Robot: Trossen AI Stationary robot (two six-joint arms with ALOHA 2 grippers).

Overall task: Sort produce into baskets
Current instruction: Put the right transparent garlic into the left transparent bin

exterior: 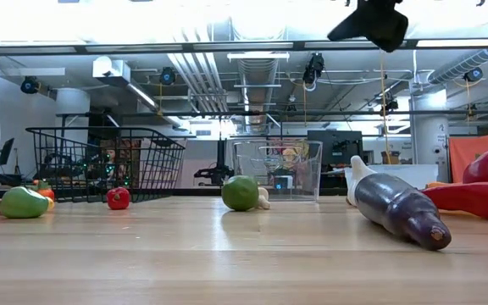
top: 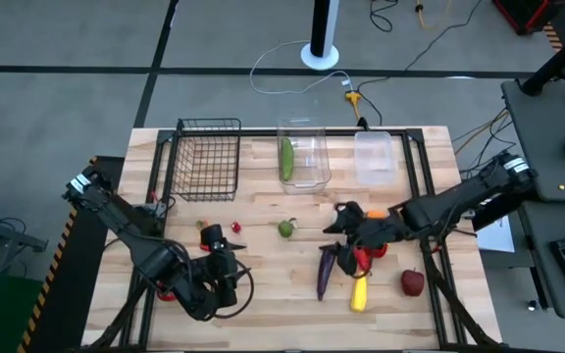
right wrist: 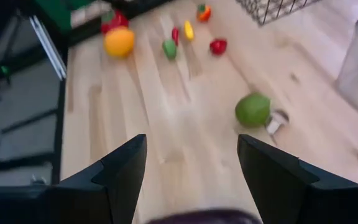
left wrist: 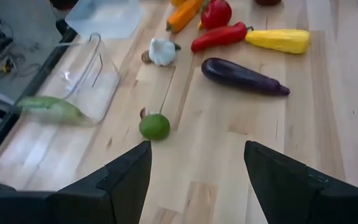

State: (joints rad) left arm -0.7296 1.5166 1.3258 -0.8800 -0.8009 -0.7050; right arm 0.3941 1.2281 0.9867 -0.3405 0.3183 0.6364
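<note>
My right gripper (top: pixel 335 227) (right wrist: pixel 191 180) is open and hovers over the middle of the table, pointing toward the table's left. The top of the purple eggplant (right wrist: pixel 204 218) (top: pixel 325 272) shows just below its fingers, untouched. My left gripper (top: pixel 231 271) (left wrist: pixel 197 180) is open and empty at the near left, pointing toward the table's right. A green round fruit (top: pixel 286 227) (left wrist: pixel 155 126) lies on the table between the two grippers. A green cucumber (top: pixel 286 159) lies in the taller clear bin (top: pixel 307 176). The black wire basket (top: pixel 209 157) and the shallow clear bin (top: pixel 374 157) stand beside it.
Beside the eggplant lie a yellow pepper (top: pixel 360 292), a long red pepper (left wrist: pixel 219 37), a red pepper (left wrist: pixel 216 12), an orange pepper (left wrist: pixel 184 14), white garlic (left wrist: pixel 161 51) and a red apple (top: pixel 413 282). Several small pieces (right wrist: pixel 169 48) lie at the near left around my left arm.
</note>
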